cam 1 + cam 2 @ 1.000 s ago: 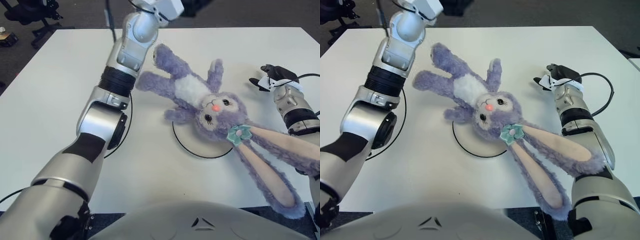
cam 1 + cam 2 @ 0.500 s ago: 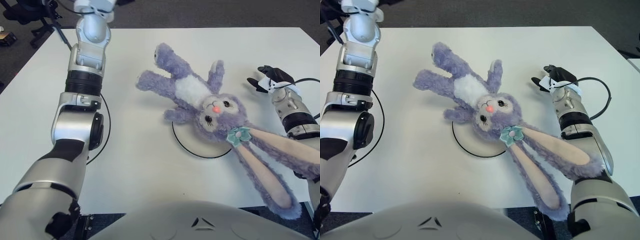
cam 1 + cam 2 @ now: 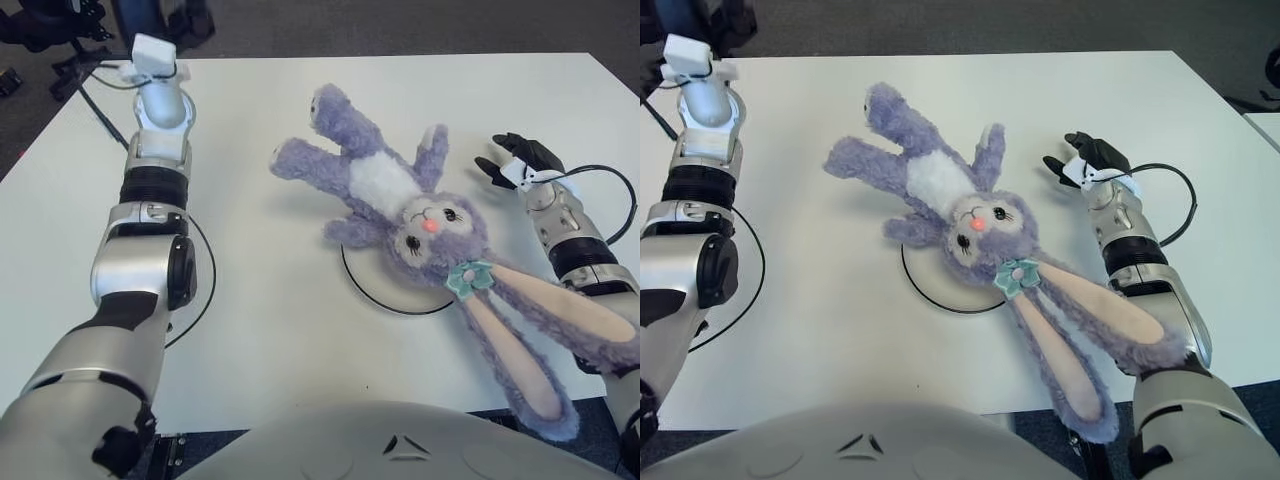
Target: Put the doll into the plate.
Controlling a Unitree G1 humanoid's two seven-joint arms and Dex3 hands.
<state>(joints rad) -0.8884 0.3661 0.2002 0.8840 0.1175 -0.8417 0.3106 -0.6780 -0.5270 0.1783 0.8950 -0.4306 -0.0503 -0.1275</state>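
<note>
Purple doll [image 3: 400, 200] across white plate [image 3: 372, 288]

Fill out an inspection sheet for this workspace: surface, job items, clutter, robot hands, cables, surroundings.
Surface: white table, bare where visible.
Job items: purple bunny doll lying face up, head over the white plate, body and legs off it; long ears trail toward the right arm.
Clutter: nothing seen.
Robot hands: right robot hand beside the doll's arm, fingers spread, holding nothing; left robot hand partly in view near the far left table edge.
Cables: black cable looping by the left arm; another by the right forearm.
Surroundings: dark floor, chair base far left.
</note>
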